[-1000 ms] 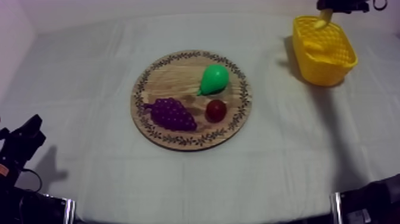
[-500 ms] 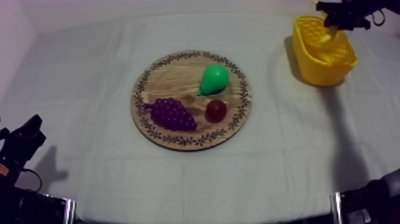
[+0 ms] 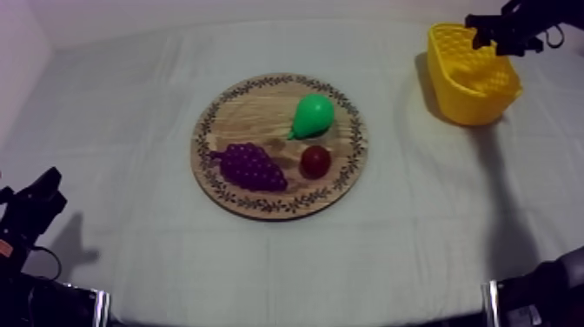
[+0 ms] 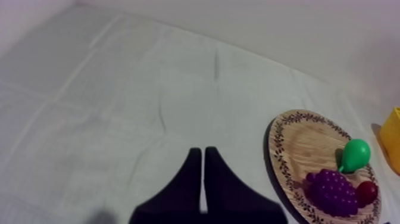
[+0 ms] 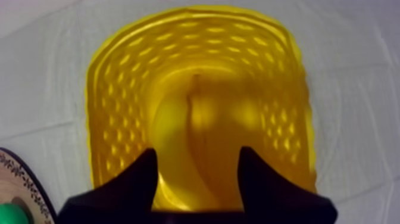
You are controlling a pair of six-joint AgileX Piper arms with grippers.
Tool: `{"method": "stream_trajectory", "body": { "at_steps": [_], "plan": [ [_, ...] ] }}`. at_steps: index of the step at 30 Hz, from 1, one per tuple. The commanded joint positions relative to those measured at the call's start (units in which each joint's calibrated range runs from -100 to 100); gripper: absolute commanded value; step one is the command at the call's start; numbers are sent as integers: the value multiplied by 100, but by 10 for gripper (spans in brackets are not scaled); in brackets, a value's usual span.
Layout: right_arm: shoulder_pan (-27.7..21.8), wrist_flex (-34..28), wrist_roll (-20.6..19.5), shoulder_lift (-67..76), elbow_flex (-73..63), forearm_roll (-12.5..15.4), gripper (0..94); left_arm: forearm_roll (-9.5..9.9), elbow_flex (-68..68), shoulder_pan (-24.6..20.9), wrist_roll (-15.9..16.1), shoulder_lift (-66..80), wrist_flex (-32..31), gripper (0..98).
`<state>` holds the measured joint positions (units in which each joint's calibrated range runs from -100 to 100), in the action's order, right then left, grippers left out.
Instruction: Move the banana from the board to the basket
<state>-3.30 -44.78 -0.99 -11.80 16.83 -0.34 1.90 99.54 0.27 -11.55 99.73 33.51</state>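
The banana (image 5: 198, 134) lies inside the yellow basket (image 3: 474, 83), on its bottom. My right gripper (image 5: 197, 170) hovers just above the basket (image 5: 119, 101), open, with nothing between its fingers. From above, that gripper (image 3: 487, 31) sits over the basket's far rim at the back right. The round wooden board (image 3: 261, 111) lies mid-table and carries a green pear (image 3: 311, 115), purple grapes (image 3: 250, 167) and a small red fruit (image 3: 315, 161). My left gripper (image 3: 36, 202) rests low at the left with its fingers together, shut on nothing (image 4: 203, 179).
The left wrist view has the board (image 4: 297, 140) off to the side with the pear (image 4: 356, 154), grapes (image 4: 331, 190) and red fruit (image 4: 367, 192) on it. Bare cloth lies between the board and the basket.
A second ago the right gripper held the banana over the basket. It has let go, the banana has dropped in, and the gripper has come down and toward the front.
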Motion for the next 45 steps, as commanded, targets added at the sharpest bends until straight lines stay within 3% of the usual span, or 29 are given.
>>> {"method": "stream_trajectory", "body": {
  "at_steps": [1, 12, 19, 24, 30, 45],
  "plan": [
    [-20, -151, 99, 214, 55, 53, 426, 2, 1, -2, 0, 1, 3, 1],
    [-100, -220, 535, 2557, 1379, 300, 370, 2, 1, -2, 0, 1, 3, 1],
    [257, -266, 617, 4882, 2896, 266, 236, 2, 1, -2, 0, 1, 3, 1],
    [569, -637, 530, 6156, 3709, 177, 110, 2, 1, -2, 0, 1, 3, 1],
    [778, -194, 345, 7346, 4955, 55, 19, 2, 1, -2, 1, 1, 3, 1],
    [893, 733, 13, 9517, 7780, -346, 5, 2, 1, -2, -2, 1, 3, 1]
  ]
}}
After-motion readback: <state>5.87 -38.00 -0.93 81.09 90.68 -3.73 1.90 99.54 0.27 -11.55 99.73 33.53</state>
